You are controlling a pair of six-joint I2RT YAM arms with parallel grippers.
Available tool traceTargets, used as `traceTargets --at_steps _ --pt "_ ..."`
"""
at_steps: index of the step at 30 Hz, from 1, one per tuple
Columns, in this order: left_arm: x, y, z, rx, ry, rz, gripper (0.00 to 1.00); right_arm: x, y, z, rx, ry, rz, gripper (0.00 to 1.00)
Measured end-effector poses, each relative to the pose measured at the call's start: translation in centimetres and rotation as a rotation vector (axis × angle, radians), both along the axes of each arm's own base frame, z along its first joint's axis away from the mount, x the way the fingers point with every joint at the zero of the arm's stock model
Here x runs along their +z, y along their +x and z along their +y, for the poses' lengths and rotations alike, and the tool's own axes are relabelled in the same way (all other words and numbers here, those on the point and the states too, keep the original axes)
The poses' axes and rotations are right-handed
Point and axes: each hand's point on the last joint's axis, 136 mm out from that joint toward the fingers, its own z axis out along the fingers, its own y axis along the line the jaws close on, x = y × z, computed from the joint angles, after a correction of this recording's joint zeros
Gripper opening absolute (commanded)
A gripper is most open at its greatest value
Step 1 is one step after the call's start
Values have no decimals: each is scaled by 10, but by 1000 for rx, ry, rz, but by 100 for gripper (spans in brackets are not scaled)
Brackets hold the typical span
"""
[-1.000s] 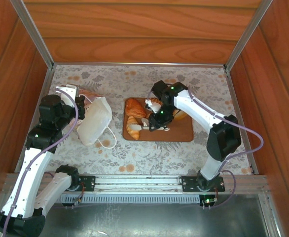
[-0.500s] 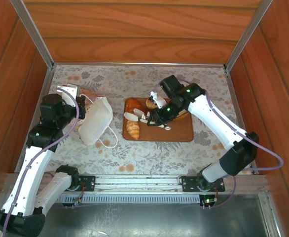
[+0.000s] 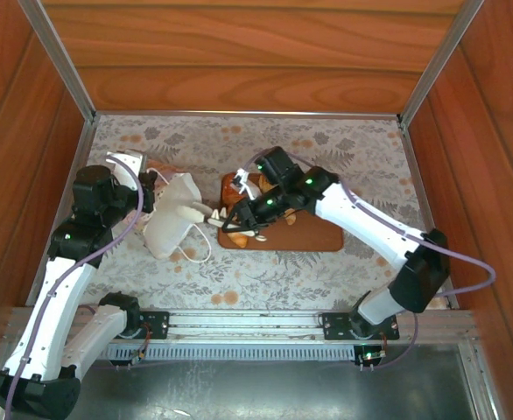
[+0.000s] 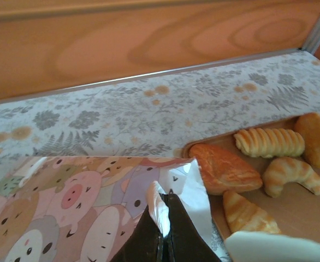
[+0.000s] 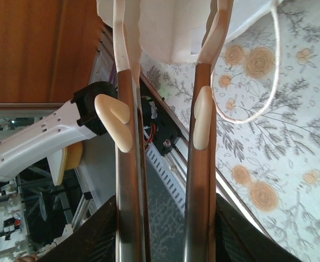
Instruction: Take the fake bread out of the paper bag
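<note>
Currently the right arm is stretching leftwards across the flat brown rounded tray [image 3: 319, 238]. The right gripper [image 3: 214, 217] is holding its fingers partly open at the mouth of the small white paper bag with pink-and-tan print [image 3: 171, 226]. The left arm is bending at the elbow, and the left gripper [image 4: 164, 210] is pinching the bag's edge. Five golden-brown toy pastries [image 4: 224, 169] are lying on the tray, beside the bag.

White paper bag [image 3: 171, 229] with pink-and-tan print, golden-brown fake bread [image 4: 224, 166], brown tray [image 3: 319, 234], grey-and-orange floral tablecloth [image 3: 344, 144]
</note>
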Motion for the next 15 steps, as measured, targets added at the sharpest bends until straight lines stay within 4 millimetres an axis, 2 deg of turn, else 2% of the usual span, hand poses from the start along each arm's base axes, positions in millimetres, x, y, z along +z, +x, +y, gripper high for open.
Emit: traceTargets --at_steps 3,7,11,15 --pt "-4 -8 -5 -59 40 1 0 -16 -1 15 -3 -12 26 41" --pt "-8 -25 1 -90 128 -1 0 -33 -7 24 -25 -31 51 41" --pt "3 -37 10 -71 187 -44 0 -41 -7 37 -49 -39 25 41" --pt "10 -34 14 -55 206 -50 0 -54 -12 61 -59 -51 -7 41"
